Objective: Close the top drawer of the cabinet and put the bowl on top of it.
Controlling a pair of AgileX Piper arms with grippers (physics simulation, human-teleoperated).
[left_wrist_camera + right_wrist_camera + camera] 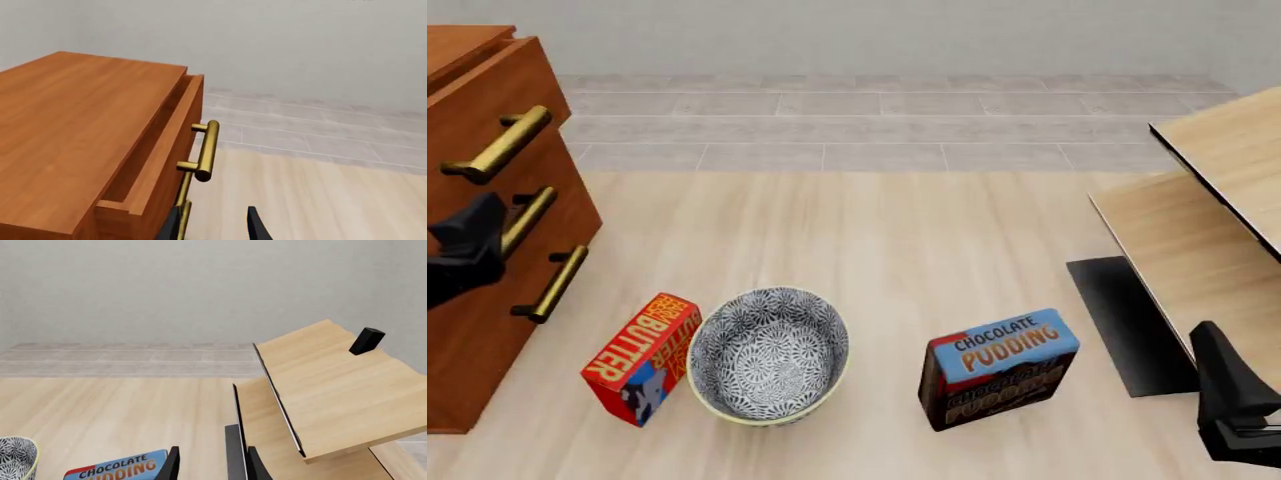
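Landmark: the bowl (769,356) on the desk (934,230). The butter box (641,357) stands just beside its left. The chocolate pudding box (998,367) stands to its right, apart. The cabinet (481,230) stands farther left, its top drawer (157,170) projecting.

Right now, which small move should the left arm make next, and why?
Probably ease the left gripper leftward against the top drawer front and push it in. The left wrist view shows that drawer standing out from the cabinet, with a gap behind its front, and the bowl lies untouched on the table.
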